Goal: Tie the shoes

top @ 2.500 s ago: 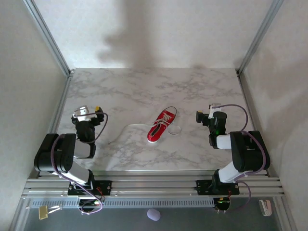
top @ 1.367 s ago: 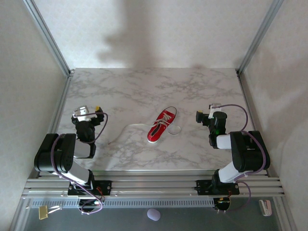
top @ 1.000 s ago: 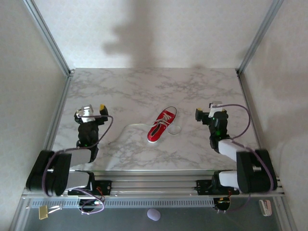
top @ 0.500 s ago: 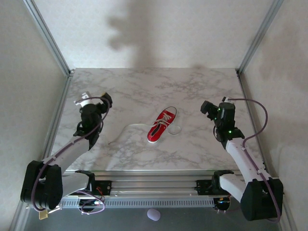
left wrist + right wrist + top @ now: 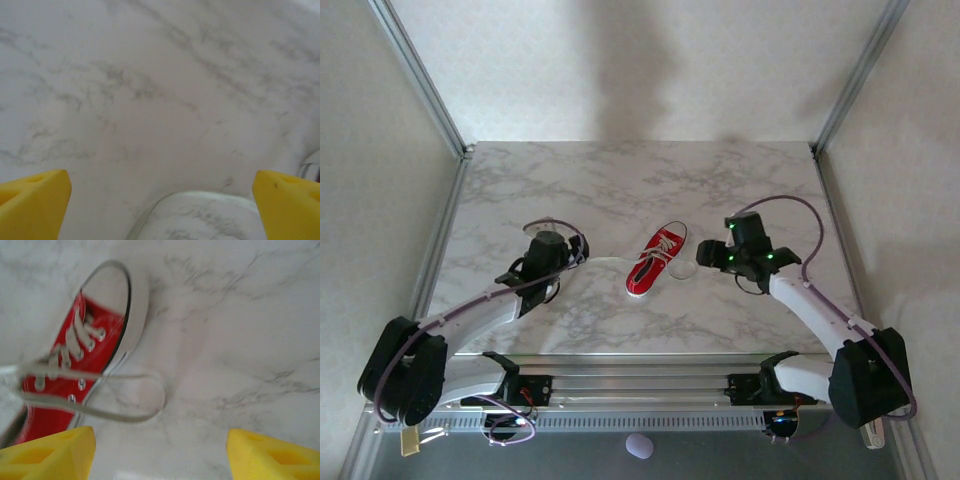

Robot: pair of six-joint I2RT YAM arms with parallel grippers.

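A small red sneaker (image 5: pixel 655 262) with white laces lies in the middle of the marble table, toe toward the far edge. One lace (image 5: pixel 590 262) trails left from it and another forms a loop (image 5: pixel 685 270) on its right. My left gripper (image 5: pixel 565 262) hovers open over the left lace, whose curve (image 5: pixel 200 196) shows between the yellow fingertips (image 5: pixel 32 200). My right gripper (image 5: pixel 710 257) is open just right of the shoe. In the right wrist view the shoe (image 5: pixel 95 352) and the lace loop (image 5: pixel 137 402) lie ahead of the right gripper (image 5: pixel 160 455), with nothing between its fingers.
The marble table (image 5: pixel 620 190) is walled by white panels with metal posts at the left (image 5: pixel 420 80) and right (image 5: pixel 865 70). The arm bases sit on a rail (image 5: pixel 640 385) at the near edge.
Both arms have swung in from the table's outer sides toward the shoe. The right jaws have narrowed somewhat. The shoe has not moved.
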